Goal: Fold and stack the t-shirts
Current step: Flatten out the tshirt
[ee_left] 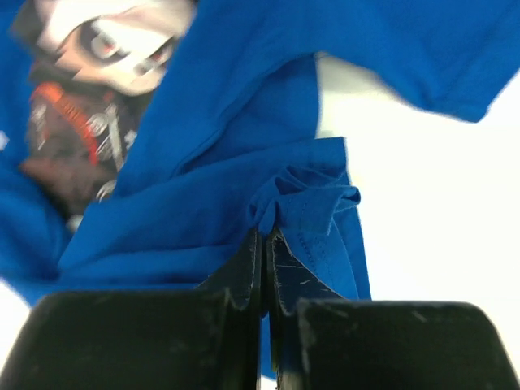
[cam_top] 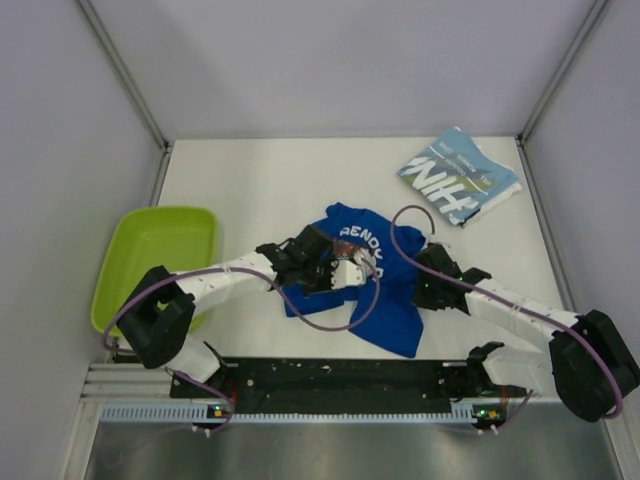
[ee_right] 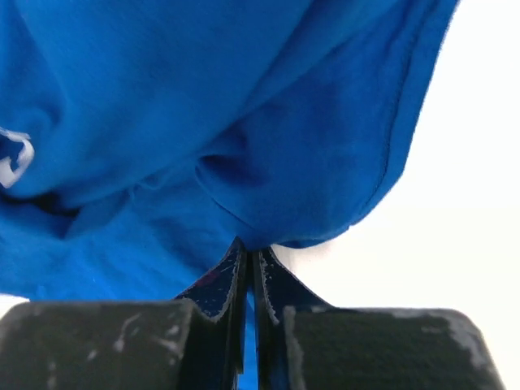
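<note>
Left claw (ee_left: 265,237) is pressed together, pinching a bunched fold of the royal blue shirt (cam_top: 388,318); cloth puckers right at the tips. Left arm (cam_top: 215,283) reaches from its base beside the green tub (cam_top: 125,245), forearm low and angled inward to the shirt's left side. The shirt lies crumpled mid-table (cam_top: 250,190) near the front edge, between both arms, not flat: upper part bunched with white lettering (cam_top: 357,236) showing, lower part spread toward the bases. In the left wrist view a dark graphic print (ee_left: 77,122) with orange and white details shows, creased. Right claw (ee_right: 247,248) is also closed tight, nipping a draped fold of the same shirt; cloth hangs in loose folds above the tips. Right arm (cam_top: 505,305) comes in from the right, forearm low, wrist at the shirt's right side. A teal shirt (cam_top: 458,177) sits folded at the far right corner, well apart, white lettering up.
</note>
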Robot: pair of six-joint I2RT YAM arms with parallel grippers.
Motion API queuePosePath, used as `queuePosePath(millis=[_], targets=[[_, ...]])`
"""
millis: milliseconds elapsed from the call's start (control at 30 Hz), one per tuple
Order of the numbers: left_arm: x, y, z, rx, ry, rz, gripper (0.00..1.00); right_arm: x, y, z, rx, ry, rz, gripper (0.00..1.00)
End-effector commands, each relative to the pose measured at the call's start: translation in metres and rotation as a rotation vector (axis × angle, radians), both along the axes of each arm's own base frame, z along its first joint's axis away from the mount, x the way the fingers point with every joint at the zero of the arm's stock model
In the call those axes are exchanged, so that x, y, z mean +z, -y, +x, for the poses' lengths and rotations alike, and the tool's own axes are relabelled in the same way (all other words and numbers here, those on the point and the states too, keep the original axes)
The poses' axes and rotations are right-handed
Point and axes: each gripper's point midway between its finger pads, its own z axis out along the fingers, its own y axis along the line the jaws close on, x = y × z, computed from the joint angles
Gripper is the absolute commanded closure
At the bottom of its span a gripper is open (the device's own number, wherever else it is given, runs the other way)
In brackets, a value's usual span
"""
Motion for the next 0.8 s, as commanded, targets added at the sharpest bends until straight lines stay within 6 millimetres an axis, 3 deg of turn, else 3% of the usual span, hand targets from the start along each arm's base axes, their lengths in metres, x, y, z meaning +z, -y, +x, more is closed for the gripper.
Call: queuePosePath(millis=[0, 133, 267, 367, 533, 567, 600, 633, 700, 767], targets=[[0.066, -0.030, 0.049, 0.248, 0.067, -0.093, 1.00, 0.021, 0.004, 0.003, -0.001, 0.077, 0.016, 1.00], [0.125, -0.083, 0.086, 0.468, 0.070, -0.215, 1.00, 0.078, 0.015, 0.025, -0.018, 0.249, 0.018, 1.00], [0.148, -0.152, 0.108, 0.679, 0.153, -0.229, 1.00, 0.132, 0.027, 0.038, -0.013, 0.391, 0.021, 1.00], [0.142, -0.190, 0.108, 0.796, 0.147, -0.214, 1.00, 0.168, 0.031, 0.041, 0.019, 0.472, 0.014, 1.00], [0.106, -0.221, 0.096, 0.867, 0.099, -0.174, 1.00, 0.218, 0.037, 0.040, 0.058, 0.573, -0.006, 1.00], [0.100, -0.223, 0.092, 0.867, 0.089, -0.162, 0.94, 0.230, 0.038, 0.039, 0.065, 0.595, -0.004, 1.00], [0.096, -0.223, 0.089, 0.854, 0.082, -0.156, 0.79, 0.243, 0.038, 0.038, 0.067, 0.621, 0.002, 1.00], [0.094, -0.223, 0.085, 0.838, 0.073, -0.152, 0.57, 0.260, 0.038, 0.035, 0.073, 0.658, 0.016, 1.00], [0.100, -0.217, 0.081, 0.801, 0.069, -0.169, 0.28, 0.280, 0.038, 0.032, 0.087, 0.702, 0.036, 1.00], [0.118, -0.208, 0.080, 0.740, 0.087, -0.214, 0.17, 0.290, 0.033, 0.030, 0.115, 0.721, 0.060, 1.00]])
